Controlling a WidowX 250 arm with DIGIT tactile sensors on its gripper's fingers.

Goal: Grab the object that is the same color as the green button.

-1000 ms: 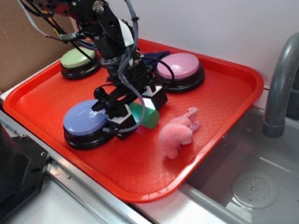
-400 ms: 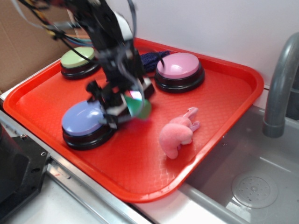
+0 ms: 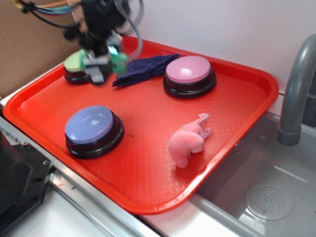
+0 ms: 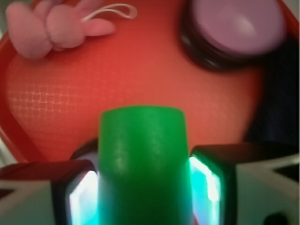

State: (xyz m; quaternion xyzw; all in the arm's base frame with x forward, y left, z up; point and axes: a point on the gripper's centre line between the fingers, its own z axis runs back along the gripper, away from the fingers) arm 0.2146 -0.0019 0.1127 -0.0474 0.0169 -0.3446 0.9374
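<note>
1. On the far left, the gripper is up in the air above the red tray — it hangs in front of the green button.
2. The green cylinder sits right between the two pads, pinched on both sides. It is off the tray, not lying down on it.
3. Its long side sticks straight out ahead of the jaws — so the squeeze goes across its round body.
4. Going right come the blue button, the dark blue cloth, the pink button and the pink bunny toy.
5. The grab looks done, I think.
</note>
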